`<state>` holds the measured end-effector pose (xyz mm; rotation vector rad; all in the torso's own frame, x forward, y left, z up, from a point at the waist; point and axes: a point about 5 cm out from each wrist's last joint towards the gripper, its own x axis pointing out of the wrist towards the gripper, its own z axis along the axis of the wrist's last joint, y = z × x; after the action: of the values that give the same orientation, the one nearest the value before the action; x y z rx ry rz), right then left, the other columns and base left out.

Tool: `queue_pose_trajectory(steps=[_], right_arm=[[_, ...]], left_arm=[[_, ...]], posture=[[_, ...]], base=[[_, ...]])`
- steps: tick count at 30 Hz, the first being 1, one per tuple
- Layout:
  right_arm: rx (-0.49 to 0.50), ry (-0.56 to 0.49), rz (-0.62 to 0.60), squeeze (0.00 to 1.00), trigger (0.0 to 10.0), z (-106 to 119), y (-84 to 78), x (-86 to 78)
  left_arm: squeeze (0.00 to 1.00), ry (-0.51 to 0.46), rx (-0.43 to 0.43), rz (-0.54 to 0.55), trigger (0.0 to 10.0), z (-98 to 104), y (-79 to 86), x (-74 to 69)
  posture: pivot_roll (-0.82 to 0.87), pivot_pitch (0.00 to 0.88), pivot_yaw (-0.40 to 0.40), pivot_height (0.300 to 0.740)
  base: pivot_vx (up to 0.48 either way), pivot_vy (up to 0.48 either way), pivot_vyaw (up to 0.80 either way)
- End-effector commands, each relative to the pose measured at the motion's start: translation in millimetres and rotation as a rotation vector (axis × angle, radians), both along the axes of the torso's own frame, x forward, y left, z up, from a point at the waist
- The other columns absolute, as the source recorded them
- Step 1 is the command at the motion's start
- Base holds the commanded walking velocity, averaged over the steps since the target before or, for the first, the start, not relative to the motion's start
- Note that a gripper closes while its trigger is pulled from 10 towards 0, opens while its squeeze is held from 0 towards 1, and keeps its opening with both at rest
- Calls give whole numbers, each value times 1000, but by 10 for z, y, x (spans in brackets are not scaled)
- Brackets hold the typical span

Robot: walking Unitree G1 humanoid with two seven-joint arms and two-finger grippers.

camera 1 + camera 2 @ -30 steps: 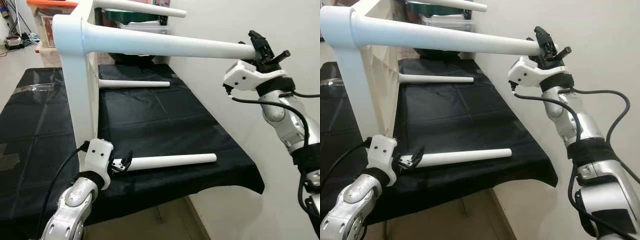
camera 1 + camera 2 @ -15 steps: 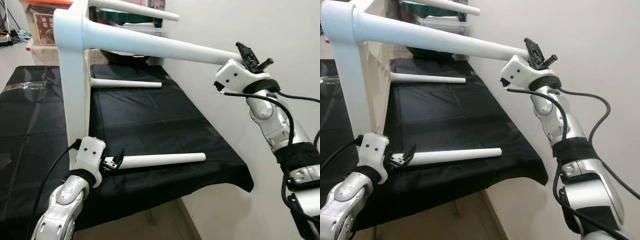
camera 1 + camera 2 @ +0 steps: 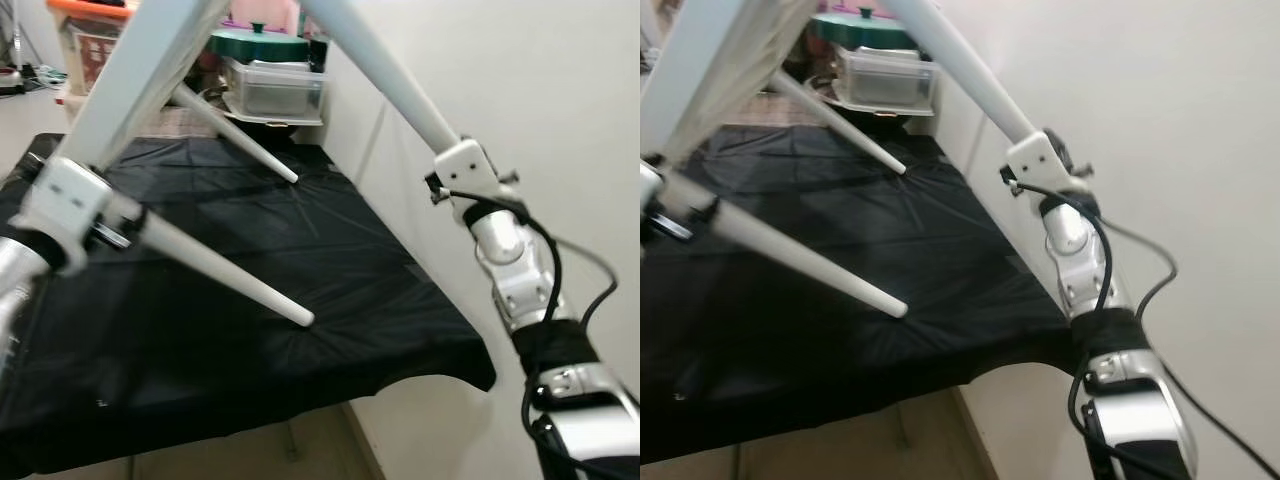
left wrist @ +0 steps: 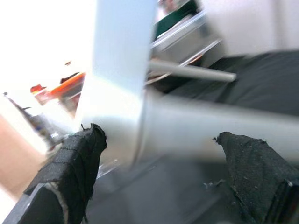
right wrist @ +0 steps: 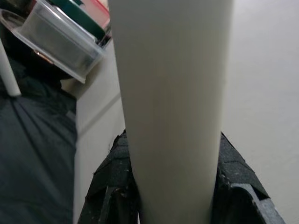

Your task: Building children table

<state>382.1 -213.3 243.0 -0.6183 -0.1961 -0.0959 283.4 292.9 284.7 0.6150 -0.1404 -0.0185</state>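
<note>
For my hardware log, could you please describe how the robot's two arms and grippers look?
The right arm is silver with black bands, a white wrist housing and loose black cables. The left gripper has black, rough-textured fingers; its wrist housing is white too.

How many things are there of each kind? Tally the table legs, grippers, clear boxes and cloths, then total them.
White table legs: 3
Grippers, left gripper and right gripper: 2
Clear plastic box: 1
Black cloth: 1
Total: 7
</note>
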Motion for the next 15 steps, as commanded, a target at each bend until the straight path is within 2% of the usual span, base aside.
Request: queue_pose_trajectory(steps=[1, 2, 3, 4, 5, 6, 7, 8, 9, 10, 11, 12, 13, 14, 15], right_arm=[[63, 128, -3, 0, 0, -295, -15, -3], [164, 207, -3, 0, 0, -501, 79, -22], [376, 399, 15, 0, 0, -954, 385, -120], [376, 399, 15, 0, 0, -954, 385, -120], [438, 461, 25, 0, 0, -1094, 502, -167], [438, 461, 25, 0, 0, -1094, 502, -167], [467, 505, 43, 0, 0, -1200, 646, -212], [467, 505, 43, 0, 0, -1200, 646, -212], [507, 556, 69, 0, 0, -1296, 809, -258], [507, 556, 69, 0, 0, -1296, 809, -258], [562, 617, 90, 0, 0, -1381, 975, -310], [562, 617, 90, 0, 0, -1381, 975, -310], [617, 699, 128, 0, 0, -1464, 1218, -400], [617, 699, 128, 0, 0, -1464, 1218, -400], [598, 705, 152, 0, 0, -1459, 1285, -421]], left_arm=[[0, 24, 9, -17, 10000, -37, -29, 25], [0, 4, 70, -29, 10000, 153, 11, 92], [0, -39, 171, -57, 10000, 567, 31, 188], [0, -39, 171, -57, 10000, 567, 31, 188], [0, -52, 193, -71, 10000, 693, 21, 205], [0, -52, 193, -71, 10000, 693, 21, 205], [0, -56, 211, -104, 10000, 769, -35, 225], [0, -56, 211, -104, 10000, 769, -35, 225], [0, -53, 218, -151, 10000, 792, -117, 240], [0, -53, 218, -151, 10000, 792, -117, 240], [0, -51, 229, -185, 10000, 796, -185, 248], [0, -51, 229, -185, 10000, 796, -185, 248], [0, -59, 216, -244, 10000, 786, -287, 238], [0, -59, 216, -244, 10000, 786, -287, 238], [0, -67, 205, -263, 10000, 774, -329, 213]], posture=[[142, 0, -121, 740], [161, 0, -121, 740], [181, 0, -116, 740], [181, 0, -116, 740], [183, 0, -116, 740], [183, 0, -116, 740], [184, 0, -110, 740], [184, 0, -110, 740], [182, 0, -104, 740], [182, 0, -104, 740], [180, 0, -106, 740], [180, 0, -106, 740], [177, 0, -109, 740], [177, 0, -109, 740], [174, 0, -114, 740]], base=[[0, 0, 0], [0, 0, 0], [0, 0, 0], [0, 0, 0], [0, 0, 0], [0, 0, 0], [0, 0, 0], [0, 0, 0], [0, 0, 0], [0, 0, 0], [0, 0, 0], [0, 0, 0], [0, 0, 0], [0, 0, 0], [0, 0, 0]])
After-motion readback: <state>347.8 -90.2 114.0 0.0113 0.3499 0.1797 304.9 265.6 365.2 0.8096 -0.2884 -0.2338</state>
